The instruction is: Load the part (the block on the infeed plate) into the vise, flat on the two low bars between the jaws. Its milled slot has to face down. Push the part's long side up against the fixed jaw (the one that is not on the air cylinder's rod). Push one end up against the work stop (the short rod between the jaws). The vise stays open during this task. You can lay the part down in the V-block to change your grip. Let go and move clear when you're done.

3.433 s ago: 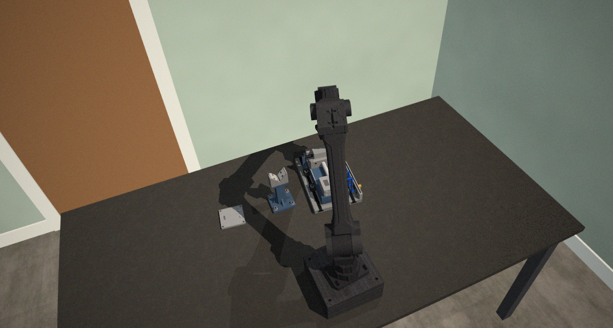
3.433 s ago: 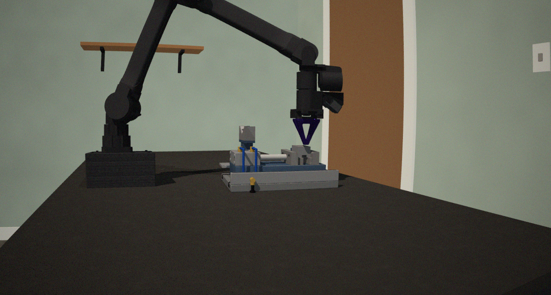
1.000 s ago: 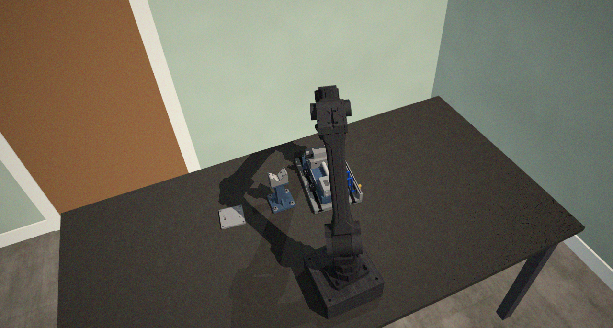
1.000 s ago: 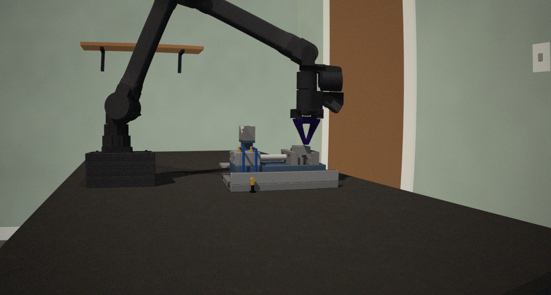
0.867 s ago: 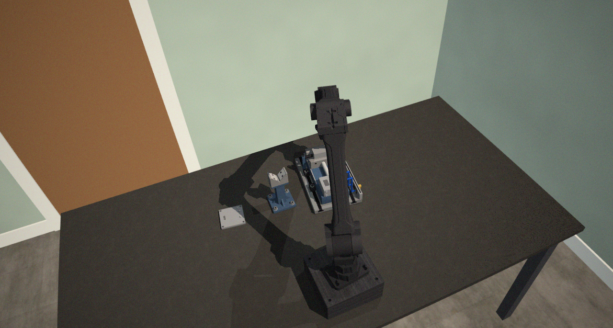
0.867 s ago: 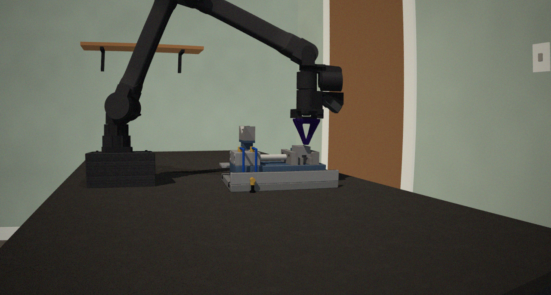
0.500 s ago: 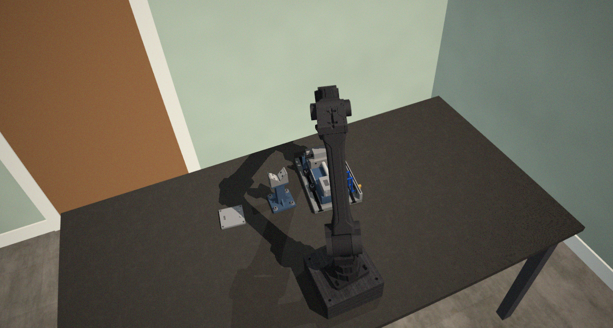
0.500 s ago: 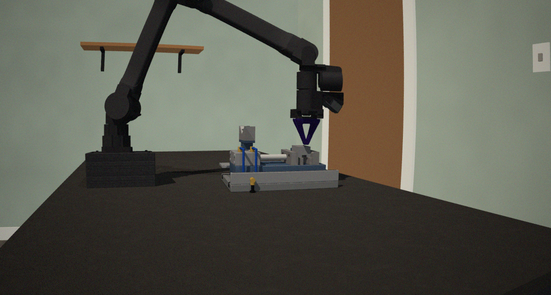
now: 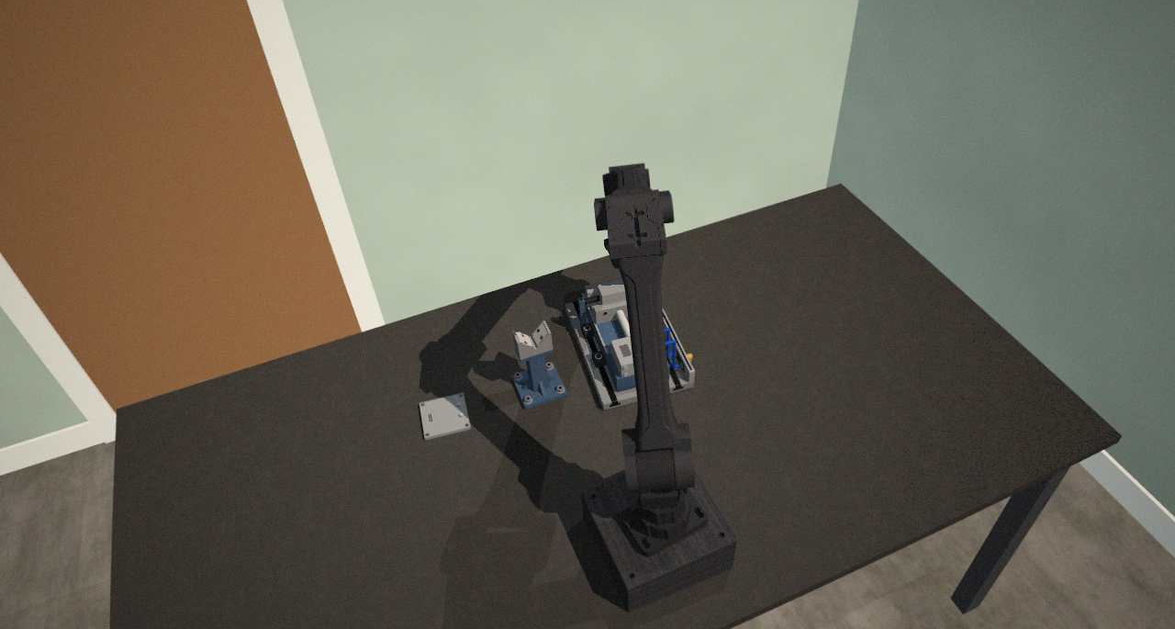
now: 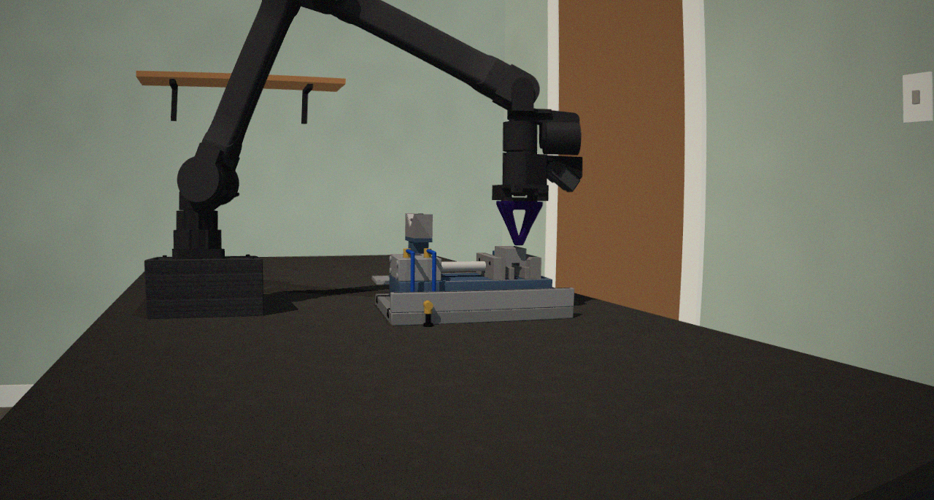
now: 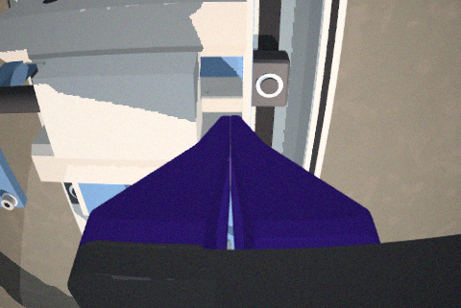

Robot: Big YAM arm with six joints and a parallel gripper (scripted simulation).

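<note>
The part [image 10: 509,255] [image 11: 115,130] lies in the open vise [image 10: 483,301] [image 9: 593,383], between the jaws. No slot shows on its upper face; its underside is hidden. Its long side looks close against the fixed jaw [image 11: 130,30] [image 10: 535,268]. Its left end, in the wrist view, meets or nearly meets the dark work stop [image 11: 19,99]. My gripper [image 10: 519,243] [image 11: 230,131] is shut and empty, pointing straight down. In the wrist view its tips appear just right of the part's other end; I cannot tell whether they touch it.
The V-block [image 9: 533,344] stands left of the vise in the top view, with the bare infeed plate [image 9: 443,416] farther left. Blue air lines [image 10: 433,271] rise at the cylinder end. A clamp bolt [image 11: 270,85] sits right of the tips.
</note>
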